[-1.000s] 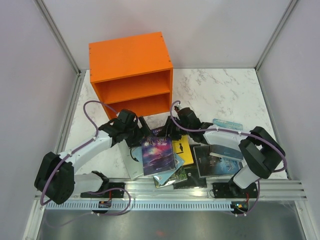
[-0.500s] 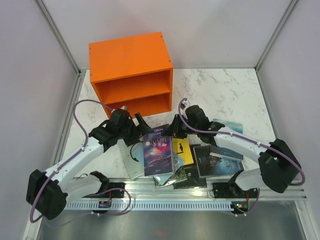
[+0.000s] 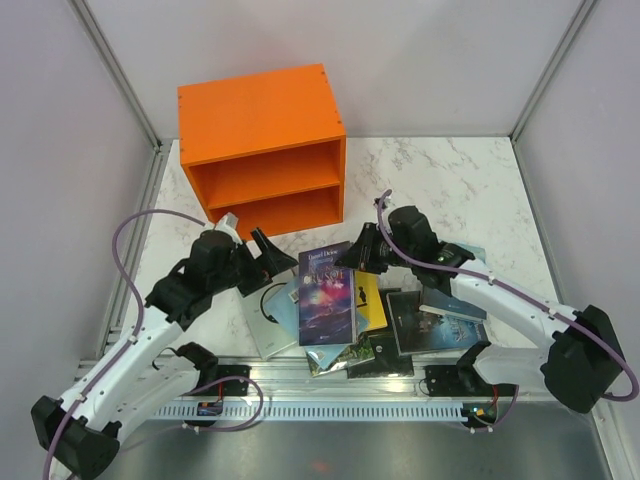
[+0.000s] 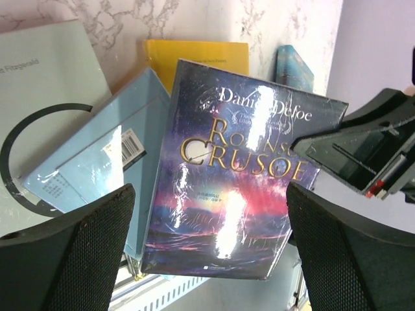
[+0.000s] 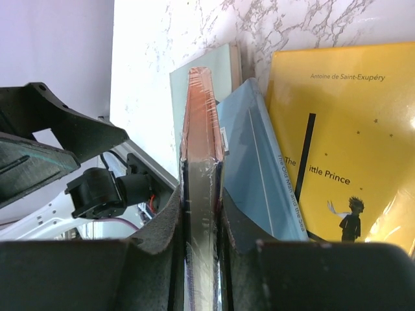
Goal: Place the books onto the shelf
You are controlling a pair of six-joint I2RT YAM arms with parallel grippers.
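Just before the orange shelf (image 3: 262, 115), the right fingers (image 5: 159, 227) pinch the purple Crusoe book (image 3: 327, 295) by its right edge while the left fingers (image 4: 84, 249) gape wide nearby, so I'd lift it clear of the other books (image 3: 430, 325) before swinging toward a compartment.

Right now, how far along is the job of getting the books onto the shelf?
Done: nothing. Both compartments of the orange shelf look empty. In hand: the right gripper is clamped on one edge of the purple-blue book, and the left gripper hangs open beside it. Left: that book and the other books piled on the table all need shelving.
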